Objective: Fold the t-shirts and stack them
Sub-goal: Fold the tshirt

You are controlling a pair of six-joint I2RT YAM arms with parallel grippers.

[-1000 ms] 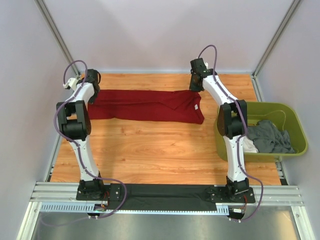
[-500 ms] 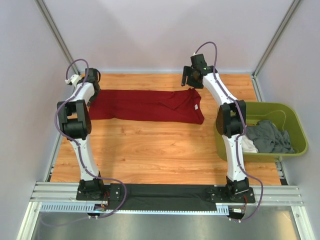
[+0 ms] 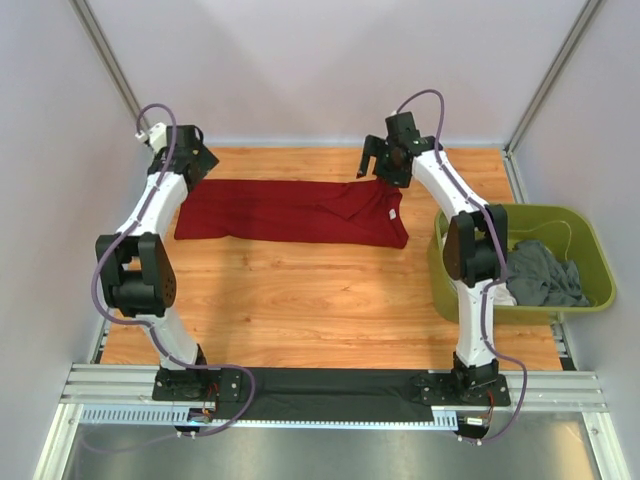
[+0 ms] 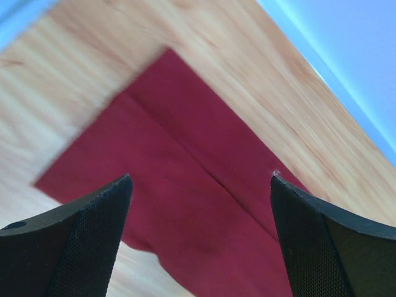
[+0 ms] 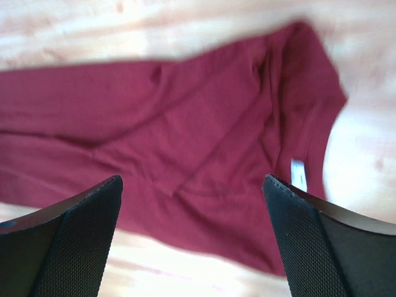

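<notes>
Dark red t-shirt (image 3: 290, 212) flat on bench (image 3: 300, 290) left of green tub (image 3: 592, 248), grey t-shirt (image 3: 545, 275) inside tub, right pincer (image 5: 192, 178) nearer tub, left pincer (image 4: 199, 179) farthest from it, both with fingers apart.

Both arms in clear view: the left arm (image 3: 160, 200) and the right arm (image 3: 440, 185) wear white shells broken by chunky black joints, each on a black base (image 3: 185, 380). A purple cable (image 3: 421, 93) trails along each. Up close, the fingers (image 4: 80, 247) are matte black with a fine dimpled texture.

Red t-shirt (image 5: 185, 154) — blurred (left end cropped).
</notes>
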